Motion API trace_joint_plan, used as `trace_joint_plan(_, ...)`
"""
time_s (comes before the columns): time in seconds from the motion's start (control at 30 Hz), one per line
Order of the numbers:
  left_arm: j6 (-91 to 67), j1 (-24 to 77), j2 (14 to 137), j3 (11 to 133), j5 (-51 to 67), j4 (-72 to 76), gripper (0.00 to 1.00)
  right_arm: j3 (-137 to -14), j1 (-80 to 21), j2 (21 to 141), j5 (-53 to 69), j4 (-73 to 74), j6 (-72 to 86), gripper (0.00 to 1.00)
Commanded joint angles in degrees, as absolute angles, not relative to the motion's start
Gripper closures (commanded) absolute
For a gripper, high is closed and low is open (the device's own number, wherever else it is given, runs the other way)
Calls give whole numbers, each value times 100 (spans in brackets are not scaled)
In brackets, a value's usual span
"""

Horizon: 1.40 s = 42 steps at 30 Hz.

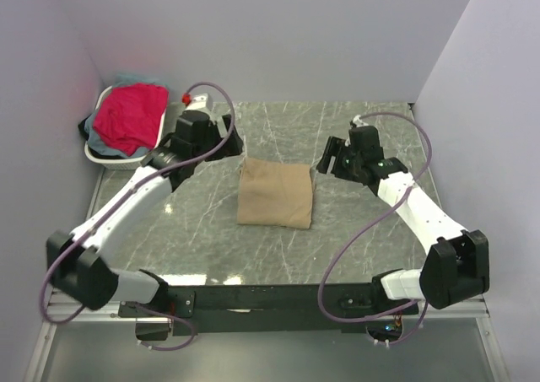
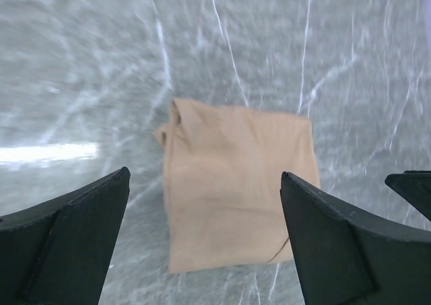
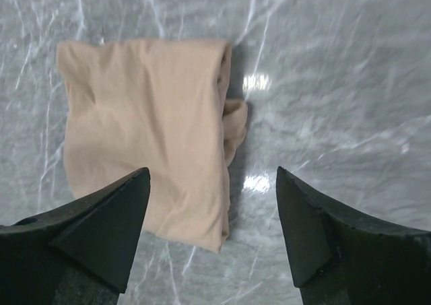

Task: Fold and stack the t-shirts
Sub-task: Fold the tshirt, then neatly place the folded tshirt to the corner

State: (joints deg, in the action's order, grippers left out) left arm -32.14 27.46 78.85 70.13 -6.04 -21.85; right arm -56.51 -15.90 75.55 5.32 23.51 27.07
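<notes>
A tan t-shirt (image 1: 275,195) lies folded into a neat rectangle in the middle of the marble table; it also shows in the left wrist view (image 2: 236,184) and the right wrist view (image 3: 148,150). A bright red-pink t-shirt (image 1: 131,116) sits on top of a pale blue-grey one (image 1: 126,80) and a dark one in the white basket (image 1: 105,156) at the back left. My left gripper (image 1: 234,137) is open and empty, above the table left of the tan shirt. My right gripper (image 1: 327,157) is open and empty, just right of the shirt.
The white oval basket stands against the left wall at the table's back corner. Grey walls close in the left, back and right sides. A black rail (image 1: 278,298) runs along the near edge between the arm bases.
</notes>
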Motion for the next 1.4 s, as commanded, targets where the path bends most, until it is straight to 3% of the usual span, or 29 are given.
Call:
trace_joint_plan(0.0, -3261, 2856, 7094, 7268, -2082, -2960, 1, -6249, -1775, 7409, -588, 3102, 2162, 18)
trace_joint_plan(0.43, -3463, 2883, 5942, 7655, -3059, -4165, 1, -6056, -1775, 7295, -483, 2971, 1828, 13)
trace_joint_plan(1.1, -3498, 2988, 6126, 7734, -2979, -4236, 1, -5634, -1565, 7751, 878, 2076, 2003, 9)
trace_joint_plan(1.37, -3472, 2988, 6152, 7612, -3296, -4377, 0, -5713, -1538, 7902, 598, 2233, 1995, 9)
